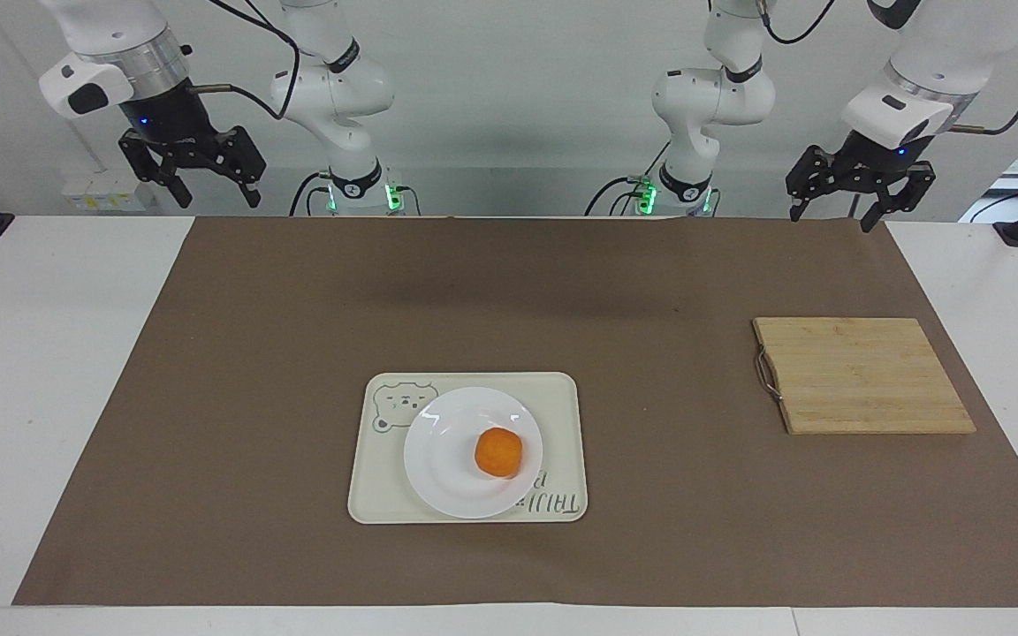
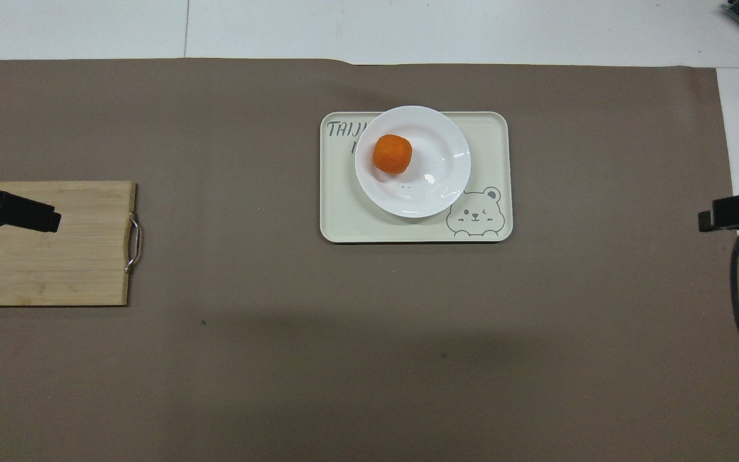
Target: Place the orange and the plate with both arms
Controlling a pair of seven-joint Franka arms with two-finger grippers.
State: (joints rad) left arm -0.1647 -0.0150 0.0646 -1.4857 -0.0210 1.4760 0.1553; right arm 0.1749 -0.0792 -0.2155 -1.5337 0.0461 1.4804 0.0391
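Note:
The orange (image 1: pixel 498 451) lies on the white plate (image 1: pixel 438 459), which sits on the cream bear tray (image 1: pixel 376 490) in the middle of the brown mat. In the overhead view the orange (image 2: pixel 392 154) is on the part of the plate (image 2: pixel 433 186) toward the left arm's end of the table. My right gripper (image 1: pixel 217 196) is open and empty, raised over the mat's side edge at the right arm's end. My left gripper (image 1: pixel 830 216) is open and empty, raised over the cutting board at the left arm's end, and waits.
A bamboo cutting board (image 1: pixel 862 375) with a metal handle lies toward the left arm's end of the table. The brown mat (image 1: pixel 208 442) covers most of the white table (image 1: pixel 32 397). A black tip of each arm shows at the overhead view's side edges.

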